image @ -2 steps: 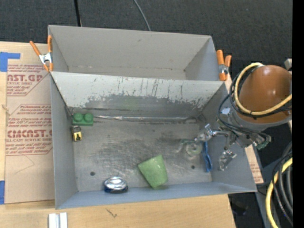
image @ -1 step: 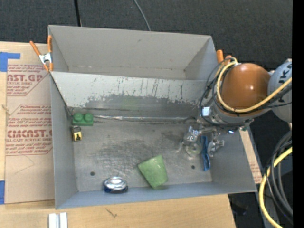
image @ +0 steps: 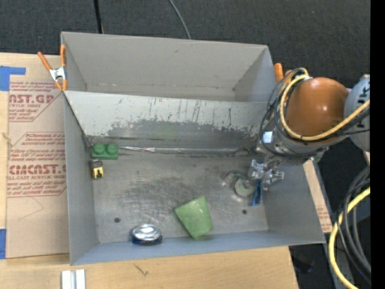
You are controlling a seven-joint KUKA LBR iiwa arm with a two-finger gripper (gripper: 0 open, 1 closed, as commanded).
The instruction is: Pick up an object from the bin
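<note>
My gripper [image: 264, 174] is low over the right part of the bin floor, under the arm's orange dome. Just left of it lies a small round pale grey thing [image: 242, 187], close to the gripper or touching it. A short blue piece [image: 257, 196] hangs or lies right below the gripper; whether it is held I cannot make out. A pale green cup [image: 194, 217] lies on its side near the front wall, well to the gripper's lower left.
A crushed silver and blue can [image: 146, 235] rests at the front wall. A green two-stud brick [image: 104, 151] and a small yellow and black piece [image: 97, 172] sit in the far left corner. Bare floor lies between them and the gripper.
</note>
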